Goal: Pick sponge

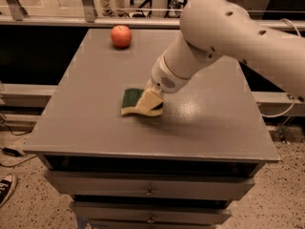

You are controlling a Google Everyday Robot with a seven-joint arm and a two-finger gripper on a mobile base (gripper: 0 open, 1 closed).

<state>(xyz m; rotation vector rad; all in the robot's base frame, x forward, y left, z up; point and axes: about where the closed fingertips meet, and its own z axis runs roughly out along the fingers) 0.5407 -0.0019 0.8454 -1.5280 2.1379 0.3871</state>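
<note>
**A grey top, an apple, and a sponge with the gripper at it**

At the far left, on the speckled floor, the toe of a dark sneaker [5, 190] with a white sole pokes into the picture, and a thin dark cable [9, 151] lies just above it. The table [86, 113] is a flat slab with a matte grey, faintly glossy top and square edges. Under its front edge sit grey drawers [109, 187], each closed and carrying a small round knob in the middle; their contents are hidden.

Near the back edge, left of centre, stands a round red apple [121, 36] with smooth skin, well apart from everything else. Toward the front, around the middle of the top, the sponge [129, 98] is seen: a dark green, rough-looking upper face over a pale yellow foam layer with a wavy edge. Its left part is bare; its right part is covered by the gripper [151, 104], whose cream-coloured, blunt tip is on or over it. Whether the gripper has clamped the sponge or merely touches it cannot be told.

To the right, the arm [228, 32] is a thick, smooth white shell with small dark holes, sloping down from the upper right corner to a ribbed wrist collar.
</note>
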